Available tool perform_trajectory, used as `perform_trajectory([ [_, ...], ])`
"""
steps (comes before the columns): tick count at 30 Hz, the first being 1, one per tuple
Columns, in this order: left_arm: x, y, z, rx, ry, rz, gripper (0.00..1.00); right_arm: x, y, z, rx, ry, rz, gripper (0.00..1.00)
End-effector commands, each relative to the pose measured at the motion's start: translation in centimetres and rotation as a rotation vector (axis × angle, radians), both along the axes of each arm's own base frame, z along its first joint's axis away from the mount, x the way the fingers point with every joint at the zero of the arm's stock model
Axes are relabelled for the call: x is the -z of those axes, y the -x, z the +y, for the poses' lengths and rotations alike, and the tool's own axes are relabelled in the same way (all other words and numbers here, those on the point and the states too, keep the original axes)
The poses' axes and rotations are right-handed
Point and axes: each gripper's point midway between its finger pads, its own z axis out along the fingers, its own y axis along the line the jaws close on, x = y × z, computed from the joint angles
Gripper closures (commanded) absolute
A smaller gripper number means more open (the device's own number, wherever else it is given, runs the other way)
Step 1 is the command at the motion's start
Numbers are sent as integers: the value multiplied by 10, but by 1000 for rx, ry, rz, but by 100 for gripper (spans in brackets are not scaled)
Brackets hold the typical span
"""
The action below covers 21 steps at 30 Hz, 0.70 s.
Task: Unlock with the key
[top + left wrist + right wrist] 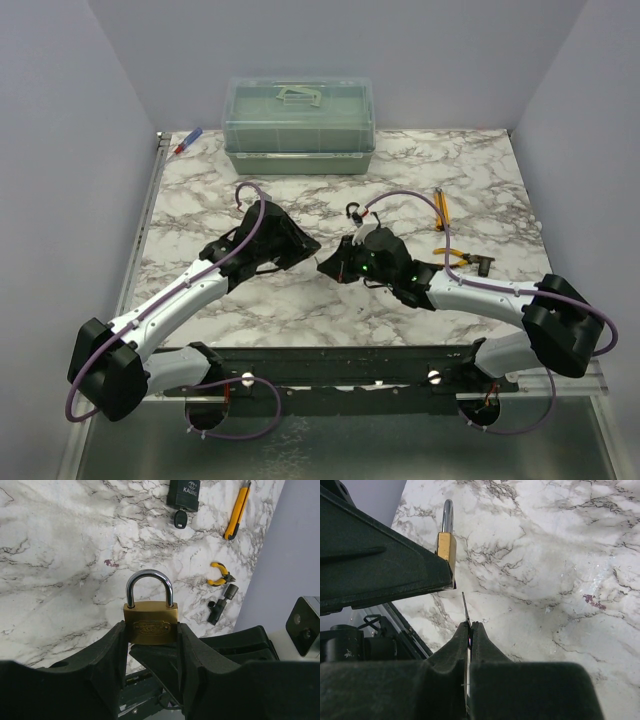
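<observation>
Of the key only a thin dark blade shows, edge-on, pinched in the right pincer; the left pincer clamps the brass padlock.

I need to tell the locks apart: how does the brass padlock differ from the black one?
The brass padlock is gold-coloured; the black padlock is black with pale lettering. The brass padlock is clamped in the left hand, shackle outward; the black padlock lies on the table, a black-headed key at its end.
</observation>
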Motion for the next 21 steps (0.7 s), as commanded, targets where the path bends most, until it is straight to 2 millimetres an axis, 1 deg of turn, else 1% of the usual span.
perform_trajectory([
  [1, -8, 0, -2, 23, 14, -46, 100, -9, -1, 3, -17, 12, -22, 100],
  [10, -4, 0, -1, 28, 0, -51, 100, -16, 0, 2, -22, -4, -46, 100],
  [17, -6, 1, -3, 38, 12, -63, 100, -23, 0, 4, -30, -23, -59, 100],
  [21, -6, 1, -2, 38, 13, -65, 100, -22, -1, 5, -33, -23, -57, 100],
])
